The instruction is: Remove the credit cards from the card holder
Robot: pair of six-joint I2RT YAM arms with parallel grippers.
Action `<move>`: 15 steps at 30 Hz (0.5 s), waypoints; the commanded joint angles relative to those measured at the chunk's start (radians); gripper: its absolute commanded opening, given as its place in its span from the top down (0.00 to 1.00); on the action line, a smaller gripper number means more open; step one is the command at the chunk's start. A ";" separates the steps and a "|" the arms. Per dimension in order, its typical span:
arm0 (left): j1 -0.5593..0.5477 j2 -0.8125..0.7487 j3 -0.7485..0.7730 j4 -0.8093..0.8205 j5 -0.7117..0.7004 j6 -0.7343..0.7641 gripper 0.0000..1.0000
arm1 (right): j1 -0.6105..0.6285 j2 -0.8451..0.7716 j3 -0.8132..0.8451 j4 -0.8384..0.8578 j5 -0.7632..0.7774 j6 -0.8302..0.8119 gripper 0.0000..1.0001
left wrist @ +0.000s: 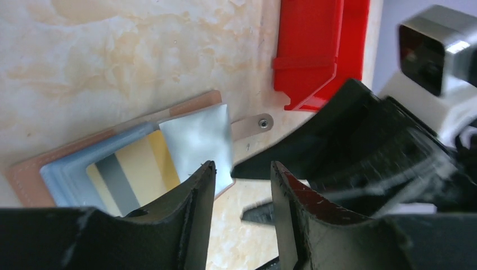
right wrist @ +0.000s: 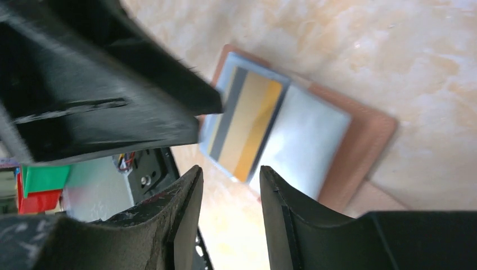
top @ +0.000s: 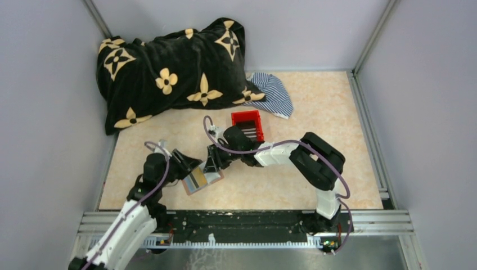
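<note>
Well, card holder (left wrist: 62, 177) open on worktop (left wrist: 112, 56), probably light, may slide; credit cards (left wrist: 132, 174) thin, stiff, slick, pinch exposed edge; left gripper (left wrist: 242, 169), right gripper (right wrist: 230, 171) both parted, empty

Beige table (top: 337, 112): card holder (top: 201, 180), bin (top: 247, 125), blanket (top: 169, 67).

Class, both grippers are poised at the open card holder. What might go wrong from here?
1. The left gripper and right gripper crowd the same small card holder, fingertips close together, so they might collide.
2. The yellow-and-grey card sits snug in its pocket; pulling it may drag or lift the whole holder across the smooth table unless one gripper pins it.
</note>
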 commanded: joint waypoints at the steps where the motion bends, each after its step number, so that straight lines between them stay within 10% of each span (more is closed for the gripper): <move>1: -0.001 -0.215 -0.062 -0.116 -0.076 -0.127 0.54 | -0.015 0.063 0.053 0.080 -0.083 0.015 0.57; 15: -0.002 -0.239 -0.031 -0.294 -0.079 -0.157 0.51 | -0.014 0.136 0.050 0.132 -0.115 0.058 0.57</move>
